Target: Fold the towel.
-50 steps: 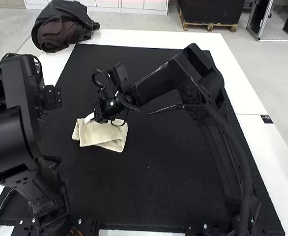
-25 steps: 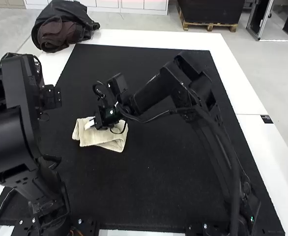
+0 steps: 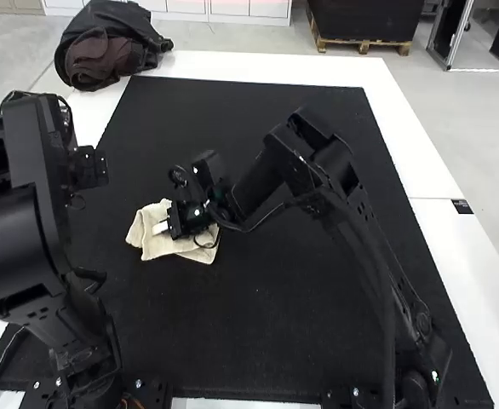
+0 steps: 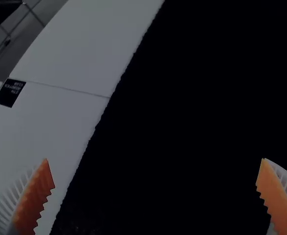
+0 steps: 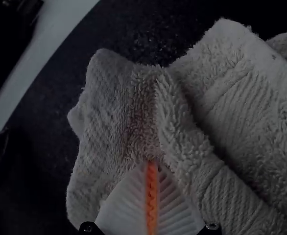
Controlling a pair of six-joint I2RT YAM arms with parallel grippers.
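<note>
it's the right hand [image 3: 162,228], fingers pressed together, tips down at the towel [image 3: 157,246] — folded and rumpled on the black mat [image 3: 266,332] — while the left hand [image 3: 88,169] is spread wide.

A cream terry towel [image 3: 150,247] with ribbed bands lies rumpled and folded over itself, its layers uneven and one fold standing in a soft ridge. It rests on the black mat [image 3: 275,298], nearer the left edge than the right.
</note>
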